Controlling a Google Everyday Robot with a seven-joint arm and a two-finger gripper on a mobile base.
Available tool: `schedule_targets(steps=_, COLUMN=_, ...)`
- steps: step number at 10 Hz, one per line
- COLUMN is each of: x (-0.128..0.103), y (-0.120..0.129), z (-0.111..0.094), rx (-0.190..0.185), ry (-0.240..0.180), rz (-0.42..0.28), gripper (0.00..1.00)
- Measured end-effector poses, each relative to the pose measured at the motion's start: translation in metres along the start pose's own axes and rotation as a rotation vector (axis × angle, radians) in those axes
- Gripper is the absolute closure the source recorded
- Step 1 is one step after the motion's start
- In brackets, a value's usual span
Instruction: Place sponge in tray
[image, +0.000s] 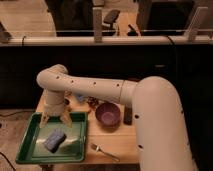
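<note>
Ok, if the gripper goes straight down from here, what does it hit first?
Probably the sponge, lying in the tray directly under the open gripper; depth is hard to judge.

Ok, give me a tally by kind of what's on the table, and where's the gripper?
Tray: 1
Sponge: 1, lying in the tray
Purple bowl: 1
Fork: 1
Dark flat item right of the bowl: 1
Total: 5 clear; small things behind the bowl are too unclear to count.
Gripper: open, above the tray, over the sponge.

Claw (55, 119) hovers over tray (28, 142), clear down to sponge (55, 140); bowl (108, 114) stands beside tray.
</note>
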Motion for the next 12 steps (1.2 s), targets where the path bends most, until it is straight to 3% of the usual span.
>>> schedule_targets(steps=12, x=-0.0009, y=0.0001, z=0.0006, rx=0.014, ry=-0.020, rz=-0.029, gripper=0.20)
